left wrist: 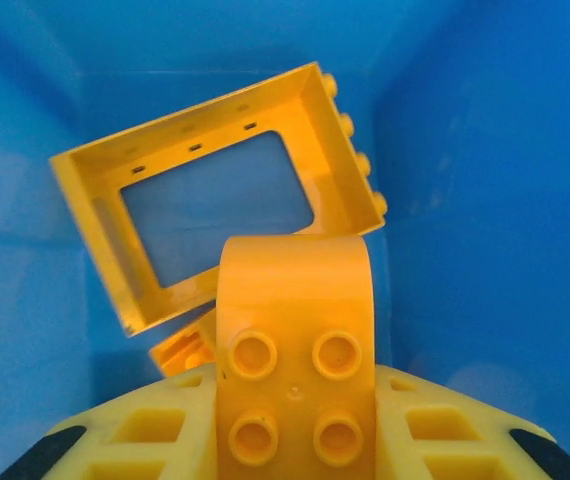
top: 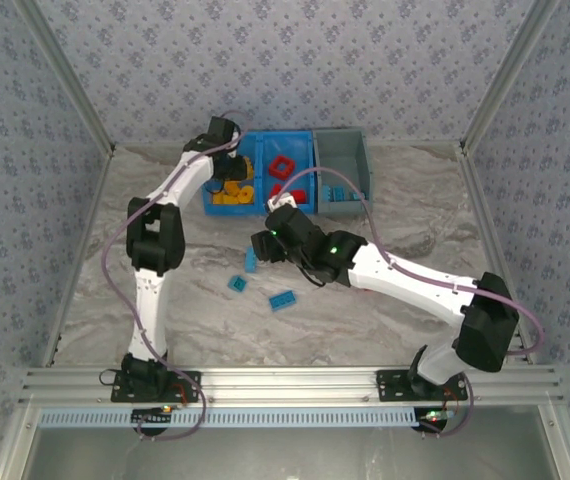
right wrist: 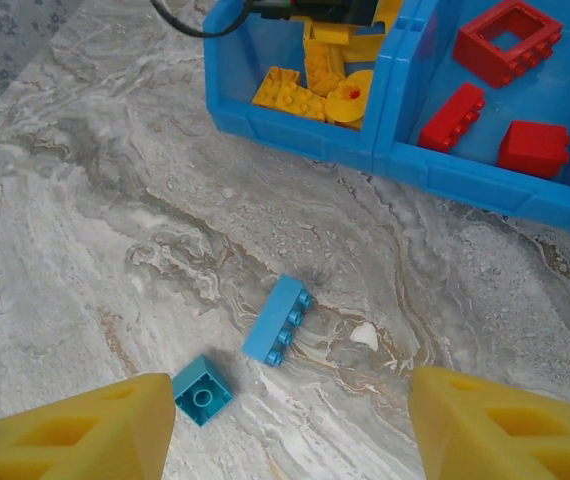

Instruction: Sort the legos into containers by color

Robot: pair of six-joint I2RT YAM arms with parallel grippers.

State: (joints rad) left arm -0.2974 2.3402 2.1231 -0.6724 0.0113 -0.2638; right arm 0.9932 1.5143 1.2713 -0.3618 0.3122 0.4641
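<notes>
The left arm (top: 151,290) rises from its base, bends at the elbow and reaches far forward. The left gripper (left wrist: 295,395) points down, its fingers (left wrist: 145,430) pressed on both sides of a brick (left wrist: 295,300). The right arm (top: 415,283) stretches low and leftward, with the right gripper (right wrist: 290,400) tilted down and its fingers (right wrist: 485,430) spread wide apart

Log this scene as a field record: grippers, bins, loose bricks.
left gripper: shut on a yellow brick, inside the left blue bin
right gripper: open, above the table
left blue bin contents: yellow bricks
middle blue bin: red bricks
grey bin: blue bricks
loose on table: long blue brick, small blue brick, third blue brick
</notes>
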